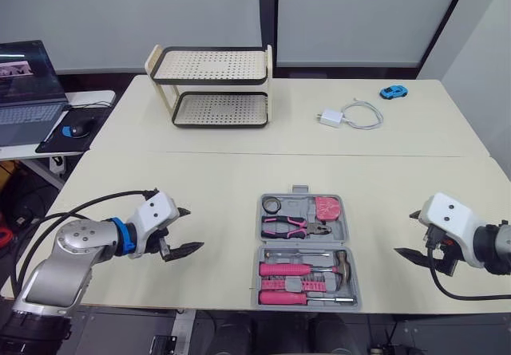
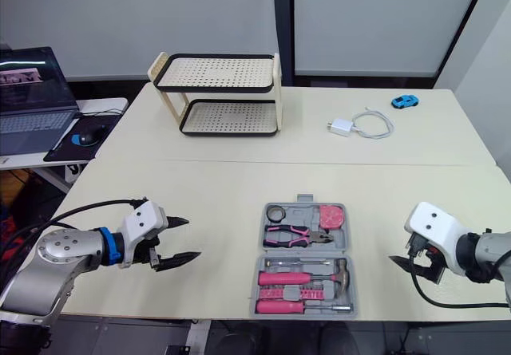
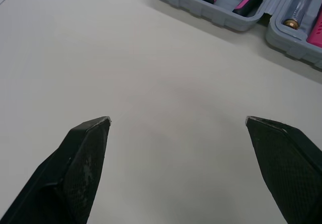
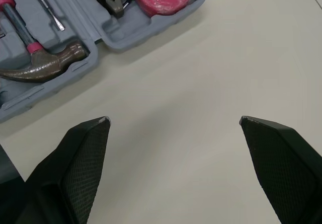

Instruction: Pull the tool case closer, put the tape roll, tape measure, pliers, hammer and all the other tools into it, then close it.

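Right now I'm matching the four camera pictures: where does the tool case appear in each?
Left eye view: tool case lies open, front centre.
Right eye view: tool case, same spot.
Left wrist view: its grey corner, ahead of the left gripper.
Right wrist view: its corner, ahead of the right gripper.
Shared landmark: the pliers inside it.

The tool case (image 4: 128, 32) is matt grey plastic.
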